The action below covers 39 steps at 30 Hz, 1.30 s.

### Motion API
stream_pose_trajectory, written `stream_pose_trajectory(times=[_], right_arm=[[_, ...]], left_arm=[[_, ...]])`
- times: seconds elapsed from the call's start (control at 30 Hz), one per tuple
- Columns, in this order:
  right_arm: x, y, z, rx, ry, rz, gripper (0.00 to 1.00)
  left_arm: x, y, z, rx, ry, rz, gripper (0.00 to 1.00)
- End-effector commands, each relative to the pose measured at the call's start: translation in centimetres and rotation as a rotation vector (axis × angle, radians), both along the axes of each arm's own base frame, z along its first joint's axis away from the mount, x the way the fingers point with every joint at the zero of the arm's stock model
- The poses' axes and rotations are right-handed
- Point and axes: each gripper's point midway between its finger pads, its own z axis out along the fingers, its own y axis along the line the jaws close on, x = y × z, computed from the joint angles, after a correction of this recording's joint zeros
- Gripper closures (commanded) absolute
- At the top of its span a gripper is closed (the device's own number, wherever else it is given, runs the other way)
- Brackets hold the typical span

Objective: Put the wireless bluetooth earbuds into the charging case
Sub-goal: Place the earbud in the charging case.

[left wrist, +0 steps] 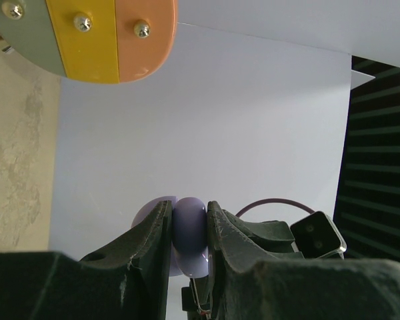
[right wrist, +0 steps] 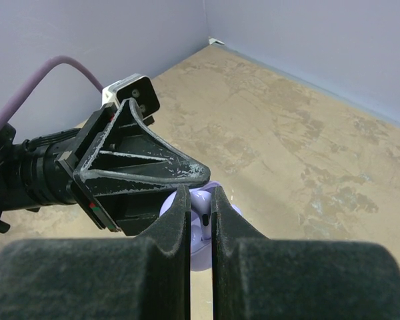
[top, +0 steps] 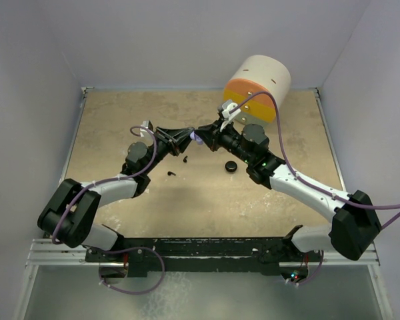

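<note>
My left gripper (top: 185,139) is shut on the lavender charging case (left wrist: 190,230) and holds it above the table's middle, lid open. My right gripper (top: 201,138) meets it from the right. In the right wrist view my right gripper (right wrist: 200,193) is shut on a pale lavender earbud (right wrist: 202,208), held at the open case (right wrist: 200,253). The left fingers (right wrist: 153,177) sit just behind it. Two black earbuds (top: 185,158) (top: 171,175) lie on the table below the left gripper. A black round case (top: 232,165) lies under the right arm. The second lavender earbud is not clearly visible.
A white, yellow and orange cylinder (top: 257,87) lies tipped at the back right of the table, and its base shows in the left wrist view (left wrist: 107,37). Pale walls enclose the tan tabletop (top: 120,133) on three sides.
</note>
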Motion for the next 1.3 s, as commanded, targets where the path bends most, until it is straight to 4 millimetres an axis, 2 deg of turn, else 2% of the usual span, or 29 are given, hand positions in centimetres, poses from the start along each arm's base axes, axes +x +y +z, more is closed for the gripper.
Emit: stream_pose_trajectory(times=[0.0, 0.3, 0.37, 0.5, 0.57, 0.73, 0.87, 1.13, 1.27], right_arm=[[-0.2, 0.0, 1.2, 0.016, -0.052, 0.007, 1.00], [-0.5, -0.1, 1.5, 0.020, -0.057, 0.013, 1.00], [-0.7, -0.2, 0.4, 0.006, -0.040, 0.015, 0.98], [-0.8, -0.3, 0.3, 0.006, -0.036, 0.015, 0.93], [-0.9, -0.3, 0.5, 0.009, -0.040, 0.016, 0.91], [-1.2, -0.7, 1.6, 0.032, -0.055, 0.007, 0.78], [-1.1, -0.9, 2.3, 0.044, -0.061, -0.005, 0.74], [-1.2, -1.0, 2.7, 0.053, -0.059, -0.007, 0.70], [-1.2, -1.6, 3.3, 0.071, -0.065, -0.037, 0.69]], left_arm=[[-0.7, 0.0, 4.4, -0.055, -0.113, -0.012, 1.00], [-0.5, -0.1, 4.6, -0.054, -0.113, -0.009, 1.00], [-0.4, -0.1, 4.5, -0.052, -0.111, -0.009, 1.00], [-0.2, -0.1, 4.6, -0.053, -0.111, -0.004, 1.00], [-0.1, -0.2, 4.5, -0.053, -0.109, -0.003, 1.00], [-0.1, -0.2, 4.2, -0.046, -0.105, -0.002, 1.00], [0.0, -0.2, 3.7, -0.039, -0.097, -0.002, 1.00], [0.1, -0.2, 3.1, -0.035, -0.091, 0.000, 1.00], [0.1, -0.2, 2.8, -0.033, -0.087, -0.001, 1.00]])
